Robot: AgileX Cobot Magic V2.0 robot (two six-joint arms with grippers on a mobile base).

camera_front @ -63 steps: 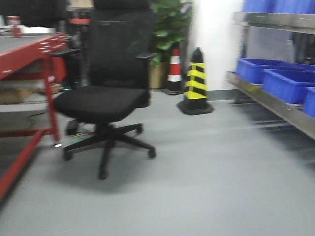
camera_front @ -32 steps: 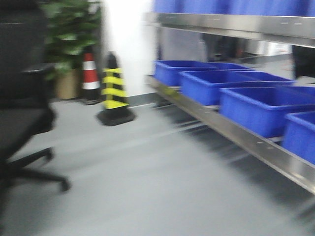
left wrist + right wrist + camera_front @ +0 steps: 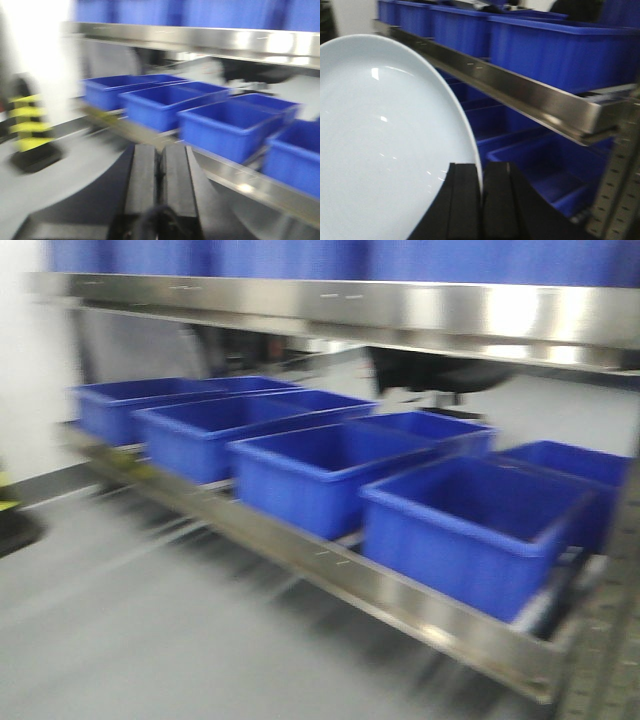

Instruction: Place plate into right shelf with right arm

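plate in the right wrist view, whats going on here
The right pincer is clamped on the rim of the pale plate, holding it in front of the steel shelf with its rows of blue bins. The plate is not yet set down. The left pincer is shut and empty.

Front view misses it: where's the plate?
Right wrist view, left side: the plate, its rim in the right gripper, just left of the right shelf.
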